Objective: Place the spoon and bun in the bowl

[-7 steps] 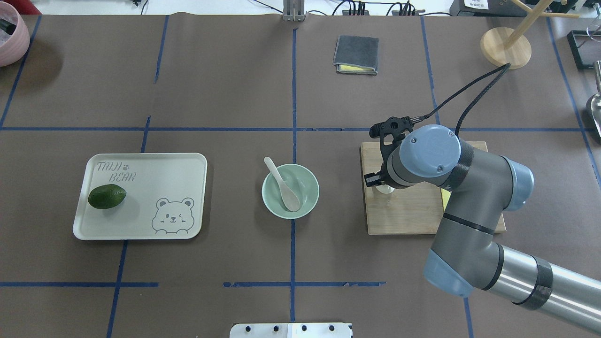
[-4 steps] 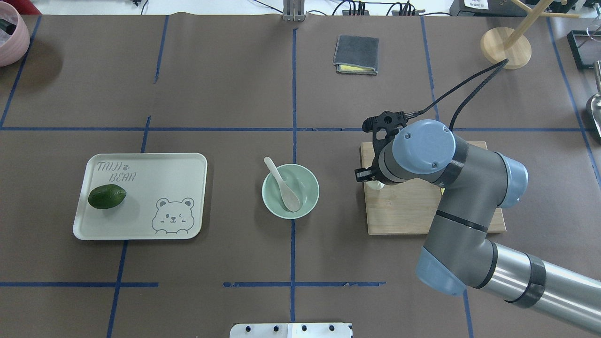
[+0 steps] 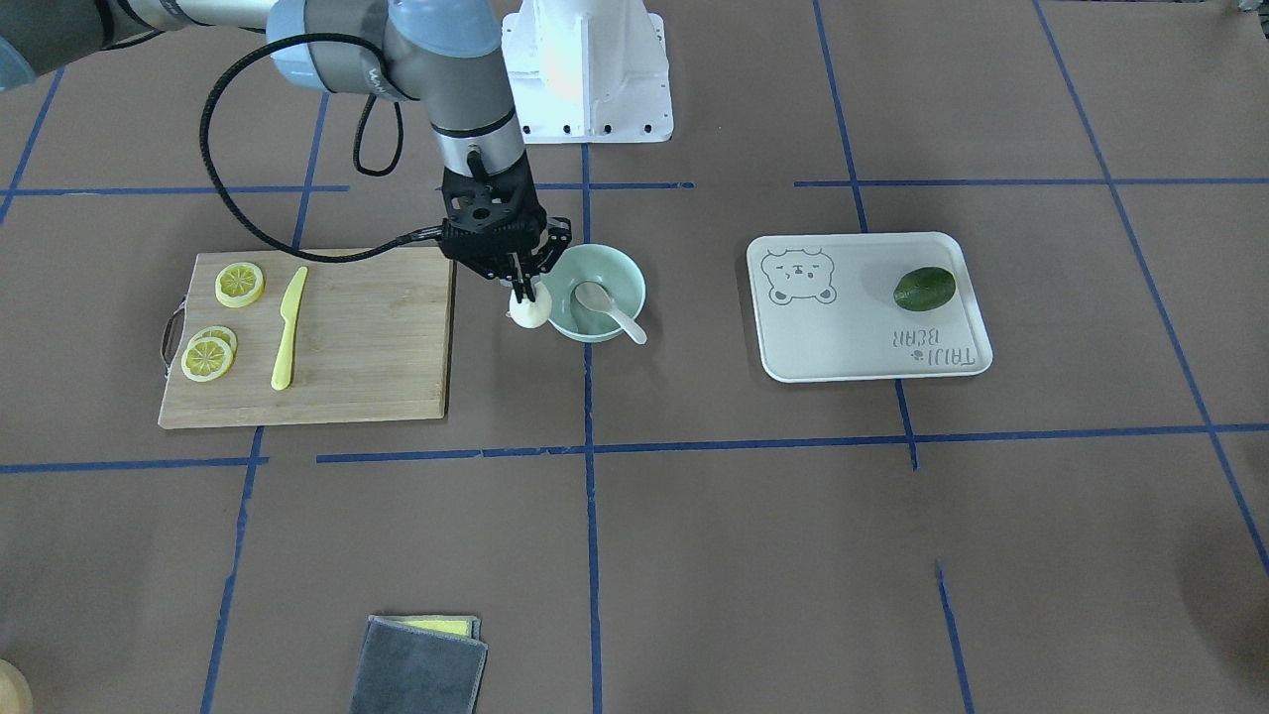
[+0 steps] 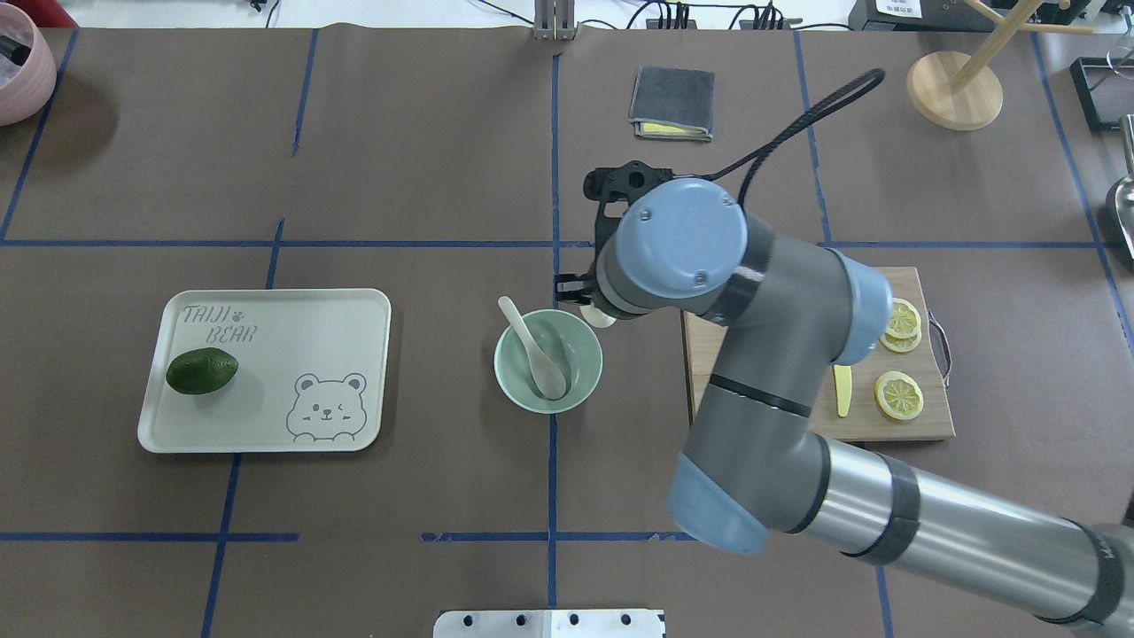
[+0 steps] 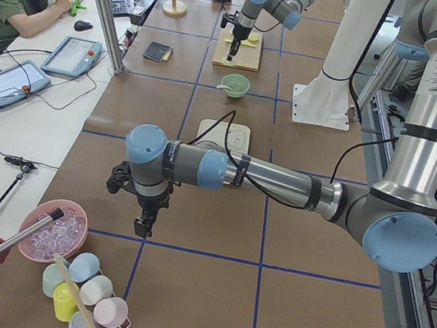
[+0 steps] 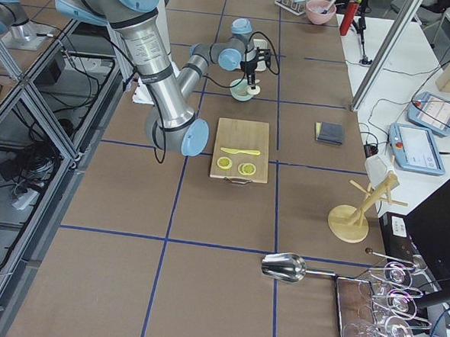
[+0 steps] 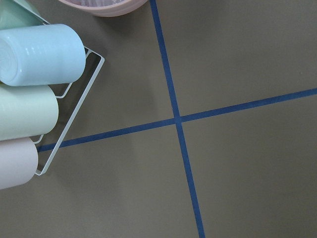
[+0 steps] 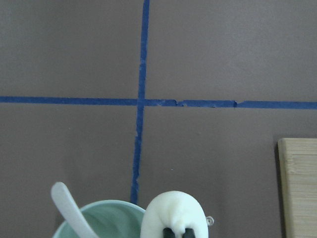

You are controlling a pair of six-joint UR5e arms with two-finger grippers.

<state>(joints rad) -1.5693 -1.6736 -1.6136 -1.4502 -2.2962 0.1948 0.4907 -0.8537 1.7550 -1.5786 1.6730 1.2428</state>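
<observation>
My right gripper [image 3: 521,294] is shut on the small white bun [image 3: 529,311] and holds it in the air just beside the rim of the mint-green bowl [image 3: 595,266], on the cutting-board side. The off-white spoon [image 3: 611,306] lies inside the bowl with its handle over the rim. In the right wrist view the bun [image 8: 173,212] sits between my fingertips, next to the bowl [image 8: 106,218] and the spoon [image 8: 68,207]. From overhead the bun [image 4: 603,317] peeks out under my wrist, near the bowl [image 4: 578,341]. My left gripper [image 5: 142,224] hangs far off over bare table; I cannot tell its state.
A wooden cutting board [image 3: 367,337] with lemon slices [image 3: 239,284] and a yellow knife [image 3: 288,327] lies beside the bowl. A bear tray [image 3: 843,337] holds a green fruit [image 3: 924,288]. A folded cloth [image 4: 672,103] lies further away. Cups in a wire rack [image 7: 34,54] sit below the left wrist.
My right gripper has moved left off the cutting board with the bun, reaching the bowl's rim. The spoon and bowl have not moved.
</observation>
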